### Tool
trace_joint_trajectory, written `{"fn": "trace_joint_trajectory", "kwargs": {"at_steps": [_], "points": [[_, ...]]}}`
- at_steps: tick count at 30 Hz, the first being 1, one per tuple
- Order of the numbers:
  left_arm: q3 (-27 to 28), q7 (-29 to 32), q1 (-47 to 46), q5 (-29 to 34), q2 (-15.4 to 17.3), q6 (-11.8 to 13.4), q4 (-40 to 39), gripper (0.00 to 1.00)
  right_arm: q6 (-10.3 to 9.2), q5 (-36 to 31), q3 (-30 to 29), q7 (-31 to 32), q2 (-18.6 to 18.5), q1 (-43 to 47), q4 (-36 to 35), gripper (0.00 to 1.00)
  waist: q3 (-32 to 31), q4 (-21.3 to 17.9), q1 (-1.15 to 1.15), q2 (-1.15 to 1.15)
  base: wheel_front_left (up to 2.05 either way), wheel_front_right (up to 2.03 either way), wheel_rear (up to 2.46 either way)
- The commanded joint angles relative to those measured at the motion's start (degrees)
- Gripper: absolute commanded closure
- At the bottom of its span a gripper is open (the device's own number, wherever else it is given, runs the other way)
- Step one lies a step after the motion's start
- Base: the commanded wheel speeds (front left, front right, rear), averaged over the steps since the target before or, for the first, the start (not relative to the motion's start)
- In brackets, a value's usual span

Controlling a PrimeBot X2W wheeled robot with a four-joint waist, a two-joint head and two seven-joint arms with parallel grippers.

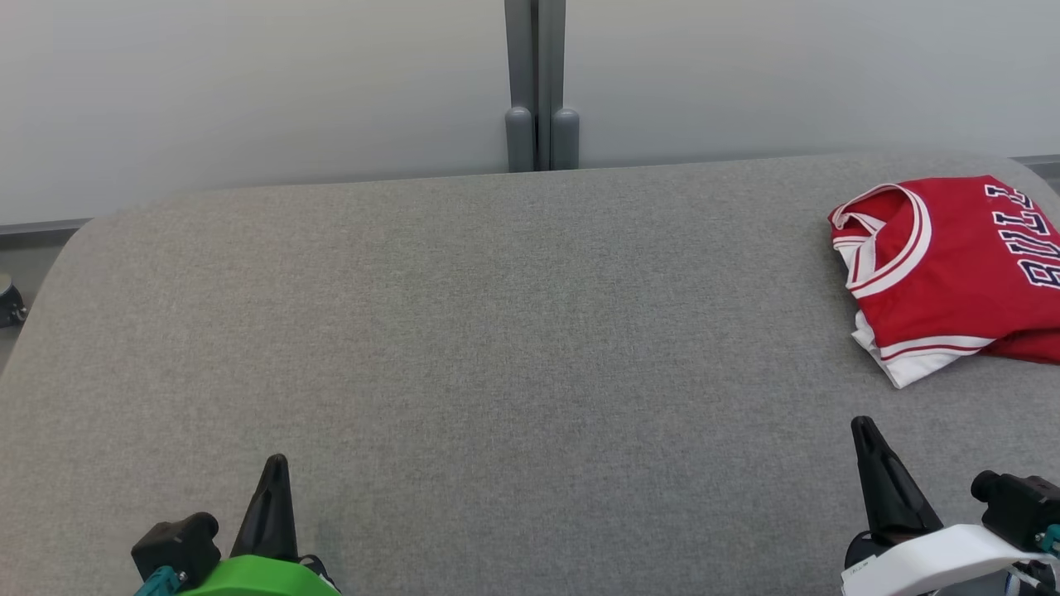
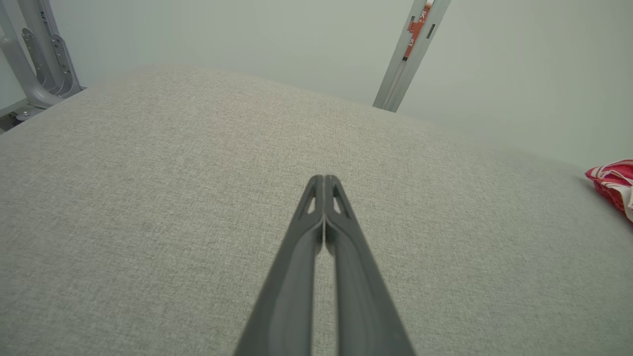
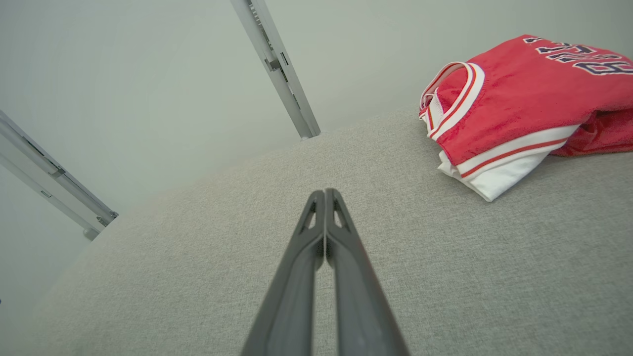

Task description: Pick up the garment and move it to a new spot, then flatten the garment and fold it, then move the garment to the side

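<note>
The red jersey (image 1: pixel 952 273) is seen lying folded on the grey worktop (image 1: pixel 497 331). It is placed ahead of the right jaws and off to their right, apart from them, and well apart from the left jaws. Both the left jaws and the right jaws are clenched tip to tip, with nothing grasped. The moving, flattening and folding are judged done, and the jersey looks already set to the side; little, if anything, appears left.

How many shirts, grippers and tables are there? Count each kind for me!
Shirt: 1
Grippers: 2, the left gripper and the right gripper
Table: 1
Total: 4
</note>
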Motion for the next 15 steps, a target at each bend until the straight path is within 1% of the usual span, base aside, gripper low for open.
{"fn": "trace_joint_trajectory", "kwargs": {"at_steps": [1,15], "points": [[0.9,0.5,-2.1,-2.5,0.1,-0.5,-0.7,1.00,-0.01,2.9,-0.1,0.3,-0.5,-1.8,-0.2,1.00,0.0,0.0,0.00,0.00,0.00,0.00,0.00],[3.9,3.8,-3.5,-14.3,-1.0,-2.3,-0.5,1.00,-0.02,15.8,-0.4,1.5,-0.6,-4.7,3.1,1.00,0.0,-0.1,0.00,0.00,0.00,0.00,0.00]]}}
